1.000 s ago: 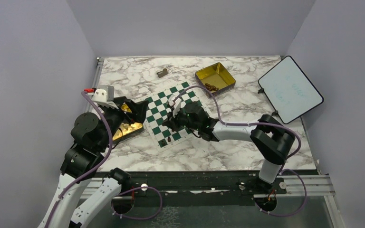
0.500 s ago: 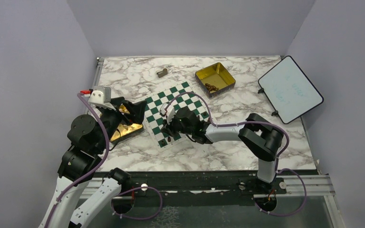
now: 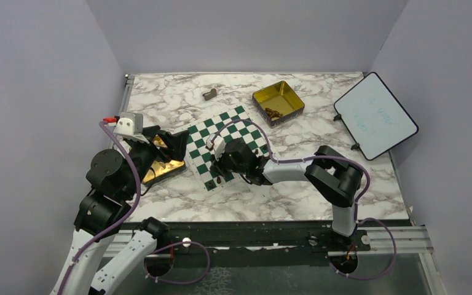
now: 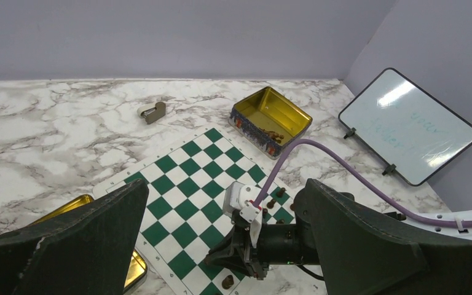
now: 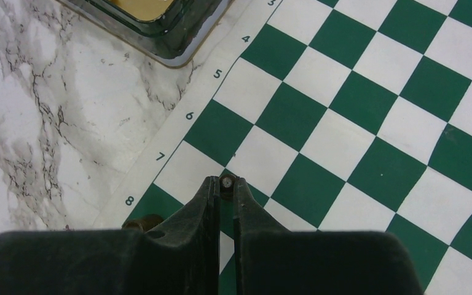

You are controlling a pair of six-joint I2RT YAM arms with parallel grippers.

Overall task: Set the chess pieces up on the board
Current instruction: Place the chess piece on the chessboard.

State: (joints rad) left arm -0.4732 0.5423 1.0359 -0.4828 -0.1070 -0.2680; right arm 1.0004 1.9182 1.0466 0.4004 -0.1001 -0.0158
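Green and white squares of the board (image 5: 338,132) fill my right-wrist view. The right pincer (image 5: 226,184) is pressed together on one tiny brown chess piece (image 5: 226,180), low over the corner rows marked 7 and 8, while the left pincer (image 4: 221,190) hangs spread wide by the gold tin (image 4: 70,206). My worry is the release: gripped only at the very tips, the piece may topple, land across a line, or my fingers may clip the other piece (image 5: 142,221) just beside.
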